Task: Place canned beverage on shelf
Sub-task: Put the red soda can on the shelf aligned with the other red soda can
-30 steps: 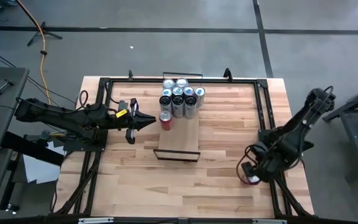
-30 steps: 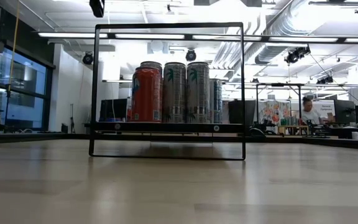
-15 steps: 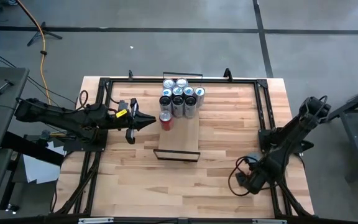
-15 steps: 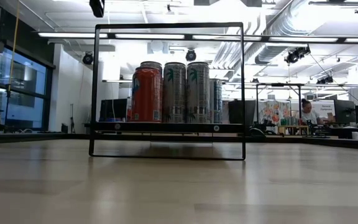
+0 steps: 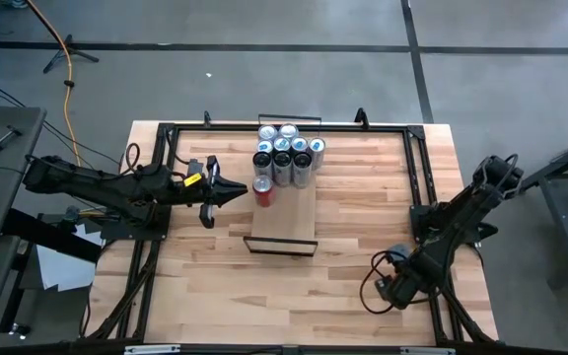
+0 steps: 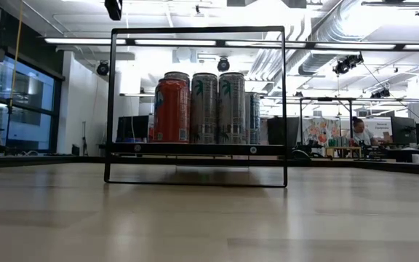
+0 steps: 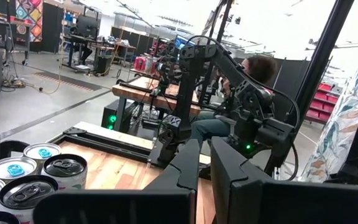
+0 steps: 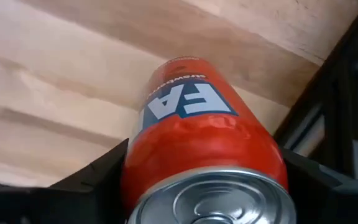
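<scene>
A red can [image 8: 197, 137] stands upright on the tabletop near the right front corner, with my right gripper [image 5: 390, 286] pointing down over it and hiding it in the high view. The shelf [image 5: 284, 222], a narrow light plank with a black frame end [image 6: 195, 109], lies mid-table. It carries several silver cans [image 5: 286, 153] at its far end and another red can [image 5: 262, 189] at its left edge. My left gripper [image 5: 235, 193] is shut and hovers just left of that red can, touching nothing. My right gripper has the red can between its two fingers, one finger [image 8: 98, 177] against each side of the can's upper wall [image 8: 135, 162], close below the silver lid. The fingers come from above, pointing down. The can stands upright with its base on the tabletop.
Black metal rails [image 5: 417, 197] run along the table's left, right and far sides; the right rail [image 8: 334, 118] passes close beside the held can. Bare wood lies between the shelf and the right arm. A person [image 7: 253, 68] sits in the room beyond the table.
My right gripper has gone down and toward the table's near edge, settling over the red can, which showed beside it a second ago and is now covered in the high view. The can has stayed where it was.
</scene>
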